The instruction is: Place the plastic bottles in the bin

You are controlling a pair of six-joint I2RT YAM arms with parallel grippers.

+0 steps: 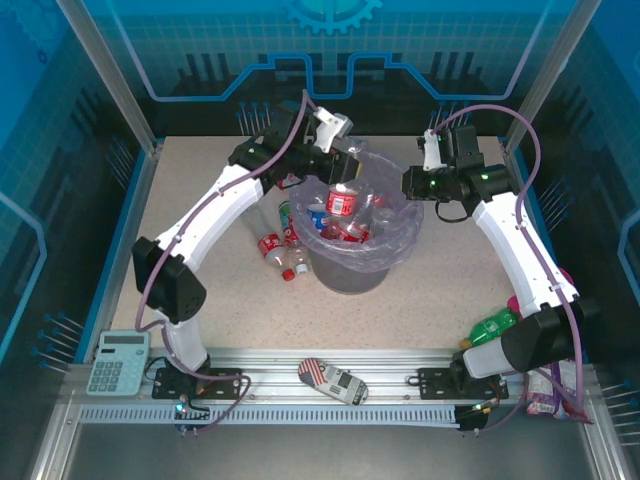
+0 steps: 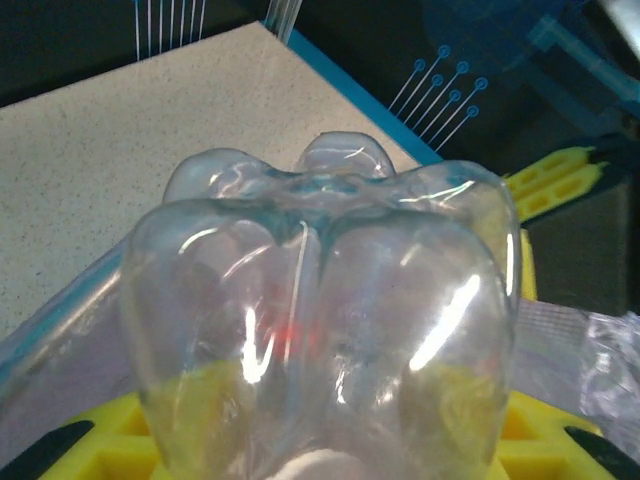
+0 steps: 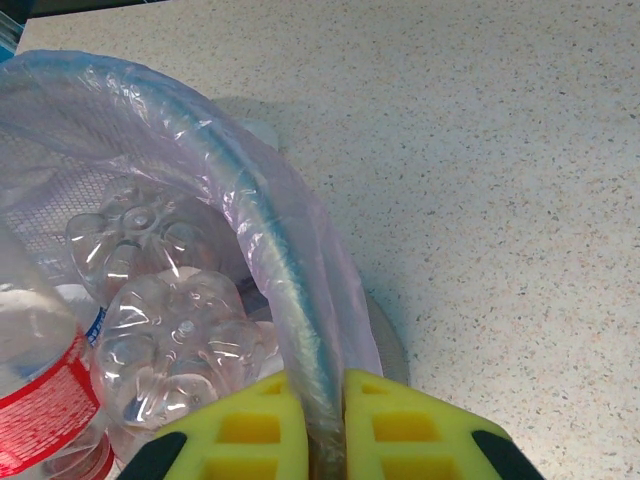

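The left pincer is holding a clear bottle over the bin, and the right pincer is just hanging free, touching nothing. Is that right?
Not quite. The right pincer is not free: it is shut on the bag-lined rim of the bin, as the right wrist view shows. The left pincer does hold a clear bottle over the bin.

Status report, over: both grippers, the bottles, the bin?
Left gripper shut on a clear bottle, above the bin. Right gripper pinching the bin's rim. Several bottles lie on the table beside it.
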